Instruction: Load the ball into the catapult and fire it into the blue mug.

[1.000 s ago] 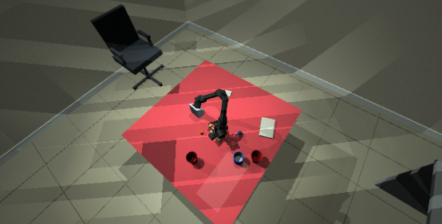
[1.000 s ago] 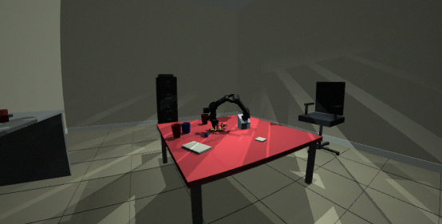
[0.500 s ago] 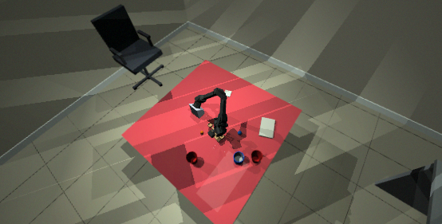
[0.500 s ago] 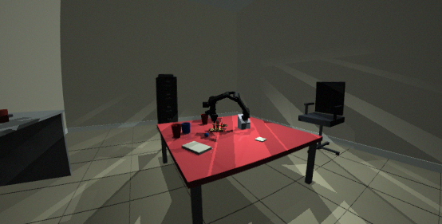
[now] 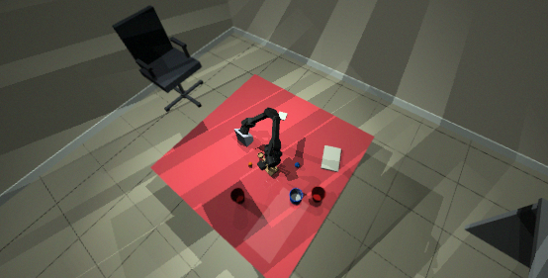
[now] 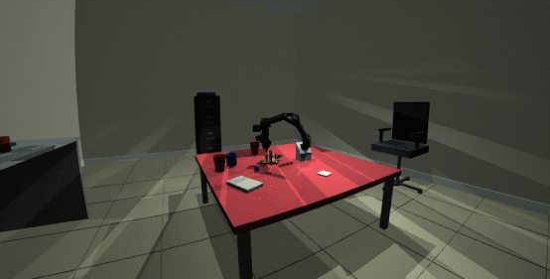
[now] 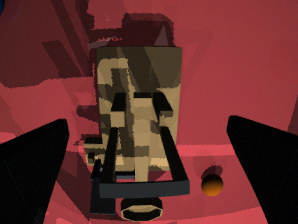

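The wooden catapult (image 5: 272, 171) (image 6: 270, 160) (image 7: 167, 65) stands on the red table, its round cup at the bottom of the wrist view; no ball shows in the cup. An orange ball (image 5: 250, 164) (image 7: 212, 185) lies on the table beside the catapult's cup end. A blue ball (image 5: 297, 165) (image 6: 256, 168) lies on the catapult's other side. The blue mug (image 5: 296, 197) (image 6: 231, 159) stands upright beside a red mug. My gripper (image 6: 266, 149) (image 7: 149, 125) is wide open and empty above the catapult, its fingers on either side of the frame and touching nothing.
One red mug (image 5: 318, 194) (image 6: 219, 163) stands close to the blue mug, another red mug (image 5: 237, 196) (image 6: 254, 148) farther off. A pale notebook (image 5: 331, 158) (image 6: 244, 184) and a small white pad (image 5: 282, 116) (image 6: 325, 173) lie on the table. A grey-white box (image 5: 243, 139) (image 6: 303, 153) is by the arm's base.
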Motion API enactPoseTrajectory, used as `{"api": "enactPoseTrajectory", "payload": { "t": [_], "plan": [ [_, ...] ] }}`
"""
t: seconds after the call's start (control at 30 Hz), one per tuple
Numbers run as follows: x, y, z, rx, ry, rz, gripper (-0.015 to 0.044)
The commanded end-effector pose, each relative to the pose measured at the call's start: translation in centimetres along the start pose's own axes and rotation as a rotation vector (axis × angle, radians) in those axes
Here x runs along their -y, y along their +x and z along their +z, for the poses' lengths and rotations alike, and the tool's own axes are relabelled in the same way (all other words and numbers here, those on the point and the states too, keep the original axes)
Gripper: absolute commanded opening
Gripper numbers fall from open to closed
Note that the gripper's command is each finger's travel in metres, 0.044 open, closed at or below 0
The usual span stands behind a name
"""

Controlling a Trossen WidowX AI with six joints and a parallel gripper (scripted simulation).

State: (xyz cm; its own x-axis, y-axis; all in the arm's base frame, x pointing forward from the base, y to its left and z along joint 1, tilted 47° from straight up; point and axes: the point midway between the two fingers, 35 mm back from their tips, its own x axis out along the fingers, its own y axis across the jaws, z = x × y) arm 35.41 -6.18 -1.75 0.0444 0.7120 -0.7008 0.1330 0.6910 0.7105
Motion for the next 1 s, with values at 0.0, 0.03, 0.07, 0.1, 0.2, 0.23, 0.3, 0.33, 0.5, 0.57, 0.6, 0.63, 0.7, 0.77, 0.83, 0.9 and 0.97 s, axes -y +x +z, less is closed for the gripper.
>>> {"api": "enactPoseTrajectory", "payload": {
  "t": [0.0,0.03,0.07,0.1,0.2,0.23,0.3,0.33,0.5,0.57,0.6,0.63,0.7,0.77,0.83,0.9,0.97],
  "plan": [
    [-0.3,2.3,-0.4,-0.023,0.005,0.009,0.044],
    [-0.3,2.3,-0.4,-0.023,0.005,0.009,0.044],
    [-0.3,2.3,-0.4,-0.023,0.005,0.009,0.044],
    [-0.3,2.3,-0.4,-0.023,0.005,0.009,0.044],
    [-0.3,2.7,-0.4,-0.023,0.005,0.009,0.044],
    [-0.3,2.8,-0.4,-0.023,0.005,0.009,0.044],
    [-0.3,3.1,-0.4,-0.023,0.005,0.009,0.044],
    [-0.3,3.3,-0.4,-0.023,0.005,0.009,0.044],
    [-0.3,4.1,-0.4,-0.023,0.005,0.009,0.044],
    [-0.3,4.5,-0.4,-0.023,0.005,0.009,0.044],
    [-0.3,4.6,-0.4,-0.023,0.005,0.009,0.044],
    [-0.3,4.8,-0.4,-0.023,0.005,0.009,0.044],
    [-0.3,5.1,-0.4,-0.023,0.005,0.009,0.044],
    [-0.3,5.4,-0.4,-0.023,0.005,0.009,0.044],
    [-0.3,5.8,-0.4,-0.023,0.005,0.009,0.044],
    [-0.3,6.1,-0.5,-0.023,0.005,0.01,0.044],
    [-0.3,6.4,-0.5,-0.023,0.005,0.01,0.044]
  ]
}}
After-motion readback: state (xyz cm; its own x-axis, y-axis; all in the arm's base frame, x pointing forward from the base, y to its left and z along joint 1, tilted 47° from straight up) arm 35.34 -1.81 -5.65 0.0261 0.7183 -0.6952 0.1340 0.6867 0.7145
